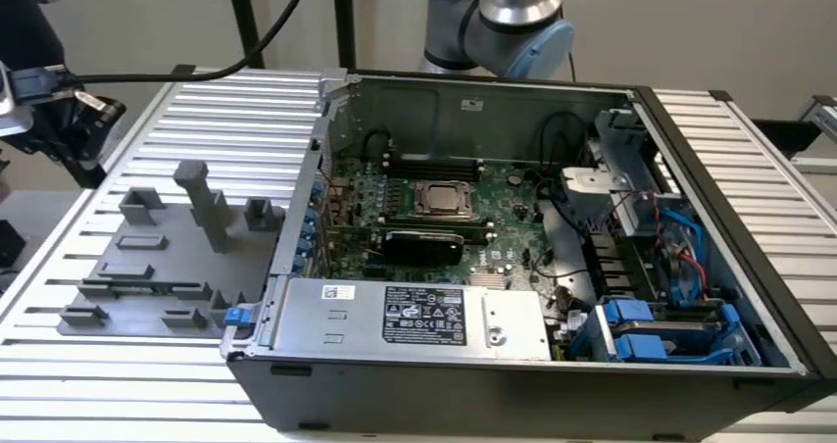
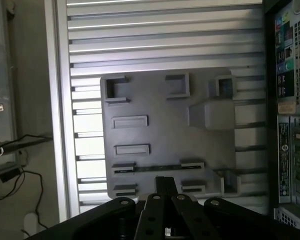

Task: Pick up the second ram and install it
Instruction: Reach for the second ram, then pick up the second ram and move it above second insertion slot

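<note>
"So, where does the second ram [image 2: 157, 168] sit?"

"On the grey fixture plate [image 1: 176, 262]. It stands on its long edge between two small brackets, close to the plate's edge that faces the bottom of the exterior view. From above it reads as a thin dark strip."

"And the plate itself?"

"It lies flat on the ribbed tabletop [image 1: 78, 374], just beside the open computer case [image 1: 523, 404], on the exterior view's left of it. A tall post [image 1: 199, 203] rises from the plate nearer its far edge, well apart from the ram."

"What about the gripper [image 2: 165, 186]?"

"In the wrist view its black linkage hangs over the plate's edge where the ram stands, with the tips near the middle of the ram's length. The fingers are drawn close together, with no gap I can make out and nothing between them."

"Is it touching the ram?"

"No, it is well above the ram. It is not gripping it."

"And inside the case?"

"The large green motherboard [image 1: 504, 193] lies on the case floor, with the processor socket [image 1: 442, 200] near its middle. A grey power supply [image 1: 392, 316] with a dark label sits along the case's near wall. Blue drive carriers [image 1: 648, 335] fill the near corner on the exterior view's right. The arm's silver-and-blue joint [image 1: 516, 17] stands behind the case's far wall."
</note>
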`<state>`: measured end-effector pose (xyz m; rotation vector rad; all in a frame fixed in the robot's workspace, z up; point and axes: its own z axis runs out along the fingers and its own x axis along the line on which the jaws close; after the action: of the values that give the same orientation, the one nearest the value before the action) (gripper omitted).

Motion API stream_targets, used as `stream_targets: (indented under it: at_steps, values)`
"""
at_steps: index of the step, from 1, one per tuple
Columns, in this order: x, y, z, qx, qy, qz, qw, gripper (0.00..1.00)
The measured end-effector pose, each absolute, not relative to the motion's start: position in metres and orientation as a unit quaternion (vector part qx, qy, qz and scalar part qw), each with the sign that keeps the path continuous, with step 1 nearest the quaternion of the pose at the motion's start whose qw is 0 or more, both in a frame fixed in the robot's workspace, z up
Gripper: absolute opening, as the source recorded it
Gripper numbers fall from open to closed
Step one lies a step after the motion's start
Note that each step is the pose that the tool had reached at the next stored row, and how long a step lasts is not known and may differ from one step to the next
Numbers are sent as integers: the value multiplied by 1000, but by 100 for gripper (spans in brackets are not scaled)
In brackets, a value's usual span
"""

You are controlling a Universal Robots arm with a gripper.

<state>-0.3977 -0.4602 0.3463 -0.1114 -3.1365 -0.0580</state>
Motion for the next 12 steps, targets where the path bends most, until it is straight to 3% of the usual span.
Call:
stream_targets:
  at_steps: [12]
  values:
    - [-400, -464, 338, -22, -1000, -17, 3, 0]
